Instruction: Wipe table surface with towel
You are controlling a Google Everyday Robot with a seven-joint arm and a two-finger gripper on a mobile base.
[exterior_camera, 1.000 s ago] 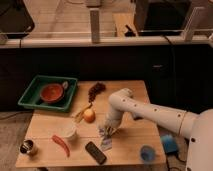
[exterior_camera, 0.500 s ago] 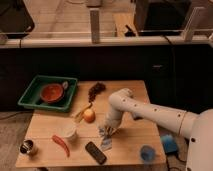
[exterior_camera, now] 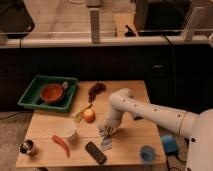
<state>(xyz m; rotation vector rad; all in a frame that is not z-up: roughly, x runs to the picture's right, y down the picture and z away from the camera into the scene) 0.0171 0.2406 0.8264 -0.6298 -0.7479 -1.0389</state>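
The towel (exterior_camera: 106, 140) is a small crumpled grey-white cloth lying on the wooden table (exterior_camera: 135, 100), near the middle front. My white arm reaches in from the lower right and bends down over it. My gripper (exterior_camera: 108, 129) is down at the towel's upper edge, touching or just above it.
A green tray (exterior_camera: 31, 95) holding a red bowl (exterior_camera: 51, 93) stands at the back left. Grapes (exterior_camera: 95, 91), an apple (exterior_camera: 89, 115), a white cup (exterior_camera: 68, 131), a red chilli (exterior_camera: 61, 145), a dark remote (exterior_camera: 95, 152), a metal can (exterior_camera: 28, 147) and a blue cup (exterior_camera: 146, 153) lie around.
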